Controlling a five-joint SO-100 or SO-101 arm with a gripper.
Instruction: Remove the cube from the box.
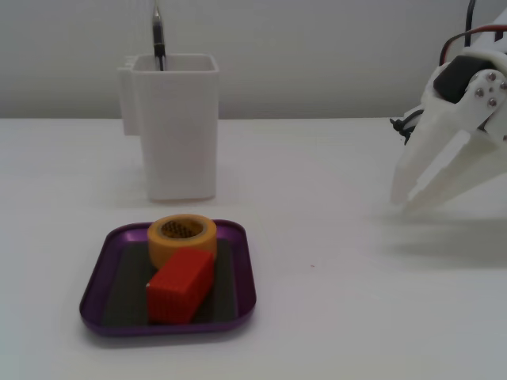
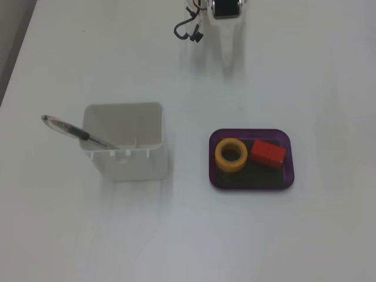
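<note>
The red ribbed cube [image 1: 181, 286] lies in the purple box [image 1: 95, 285], at the near side, touching a yellow-orange tape ring [image 1: 181, 237]. In a fixed view from above the cube [image 2: 268, 154] is in the right half of the box [image 2: 288, 176], with the ring [image 2: 231, 155] to its left. My white gripper [image 1: 404, 203] hangs at the right, far from the box, fingertips pointing down close to the table. Its jaws are together with only a thin seam between them, and it is empty. From above the gripper [image 2: 228, 63] shows faintly at the top edge.
A tall white square container [image 1: 176, 127] stands behind the box with a pen [image 2: 76, 133] in it. It also shows left of the box from above [image 2: 126, 147]. Arm cables [image 2: 188, 26] hang near the arm's wrist. White table all around.
</note>
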